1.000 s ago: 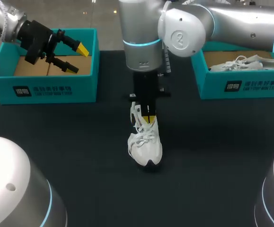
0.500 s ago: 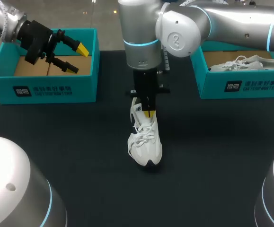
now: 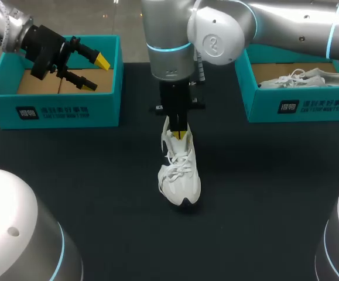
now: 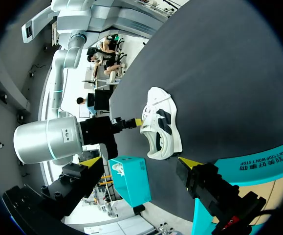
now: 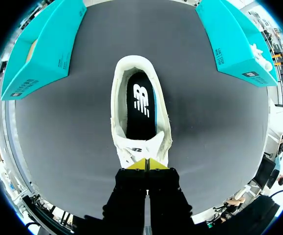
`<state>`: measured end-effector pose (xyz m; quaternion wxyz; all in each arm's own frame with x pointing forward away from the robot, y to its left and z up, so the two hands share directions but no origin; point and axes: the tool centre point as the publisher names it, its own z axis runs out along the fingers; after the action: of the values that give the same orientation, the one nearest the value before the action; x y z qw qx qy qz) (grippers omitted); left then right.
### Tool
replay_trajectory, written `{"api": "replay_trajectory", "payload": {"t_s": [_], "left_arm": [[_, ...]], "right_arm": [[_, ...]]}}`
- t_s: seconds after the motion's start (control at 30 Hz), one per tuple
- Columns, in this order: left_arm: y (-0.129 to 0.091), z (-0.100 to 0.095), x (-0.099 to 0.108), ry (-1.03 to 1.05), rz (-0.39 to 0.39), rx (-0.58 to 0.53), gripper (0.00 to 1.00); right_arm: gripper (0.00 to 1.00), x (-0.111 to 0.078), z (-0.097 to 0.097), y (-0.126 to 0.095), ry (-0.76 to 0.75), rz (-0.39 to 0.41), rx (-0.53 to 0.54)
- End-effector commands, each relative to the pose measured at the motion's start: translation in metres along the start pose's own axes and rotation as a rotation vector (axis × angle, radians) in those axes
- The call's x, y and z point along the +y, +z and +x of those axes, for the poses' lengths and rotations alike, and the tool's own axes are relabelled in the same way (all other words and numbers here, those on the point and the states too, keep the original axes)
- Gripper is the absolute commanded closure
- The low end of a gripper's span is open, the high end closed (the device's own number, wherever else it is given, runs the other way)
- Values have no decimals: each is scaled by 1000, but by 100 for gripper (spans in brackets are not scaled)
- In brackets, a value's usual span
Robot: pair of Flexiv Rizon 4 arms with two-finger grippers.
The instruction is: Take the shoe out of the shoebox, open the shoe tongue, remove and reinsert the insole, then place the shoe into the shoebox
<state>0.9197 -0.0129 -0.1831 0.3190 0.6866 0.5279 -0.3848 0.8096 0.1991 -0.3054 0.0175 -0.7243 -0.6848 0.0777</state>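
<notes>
A white shoe stands on the black table, toe toward the near edge. My right arm comes in over the middle and points straight down. Its gripper is shut on the top edge of the shoe tongue, just behind the laces. Ahead of those yellow tips the shoe mouth lies open, with the black insole flat inside. My left gripper hangs open over the left shoebox, holding nothing. From there the shoe lies well ahead of the open fingers.
The left teal shoebox holds only brown cardboard. A second teal shoebox at the right holds another white shoe. Bare black table lies around the shoe on all sides. Both arm bases fill the near corners.
My right gripper has drawn a little toward the far side, staying shut at the tongue. The shoe keeps its place. The left arm has not moved.
</notes>
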Motion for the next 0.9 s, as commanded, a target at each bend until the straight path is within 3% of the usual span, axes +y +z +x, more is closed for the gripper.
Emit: {"api": "replay_trajectory", "payload": {"t_s": [0.03,0.23,0.43,0.67,0.8,0.9], "left_arm": [[-1,0,0,0,1,3,0],[-1,0,0,0,1,3,0],[-1,0,0,0,1,3,0],[-1,0,0,0,1,3,0],[-1,0,0,0,1,3,0],[-1,0,0,0,1,3,0]], "right_arm": [[100,-2,2,2,-10,-14,16],[100,7,9,15,-40,-20,37],[100,16,4,28,-24,-5,19],[100,15,-3,1,-36,-84,40],[100,14,-2,-14,-172,-172,28],[100,16,-1,-16,-225,-193,-14]]}}
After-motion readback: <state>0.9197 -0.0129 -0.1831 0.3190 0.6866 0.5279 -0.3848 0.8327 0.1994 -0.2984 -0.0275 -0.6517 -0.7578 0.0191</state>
